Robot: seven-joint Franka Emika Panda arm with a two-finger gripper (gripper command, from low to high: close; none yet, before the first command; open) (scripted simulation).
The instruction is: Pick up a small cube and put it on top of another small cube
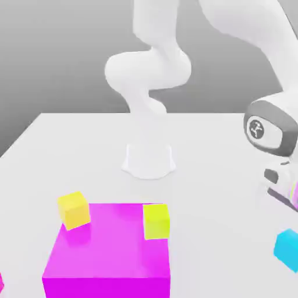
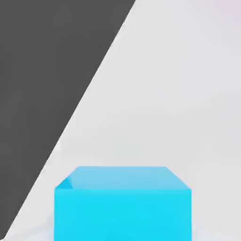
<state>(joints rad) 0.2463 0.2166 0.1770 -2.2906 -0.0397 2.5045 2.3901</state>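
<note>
A large magenta block is seen nearest in the exterior view, resting on the white counter at the lower edge toward the exterior view's left. A small lime-yellow cube is set on its top face near the back edge, toward the exterior view's right. A second small yellow cube is seen at the block's back corner on the exterior view's left, tilted and slightly turned; whether it rests on the block or just beside it cannot be told. A sliver of magenta is cut off by the frame at the exterior view's far left.

A small cyan cube is held in the gripper at the exterior view's right edge, well apart from the magenta block. In the hand view the same cyan cube is seen close up, held above the counter, with the counter's edge running diagonally against a dark background.

The arm's wrist is held above the cyan cube, at the exterior view's right. The arm's base is mounted at the middle of the counter.
</note>
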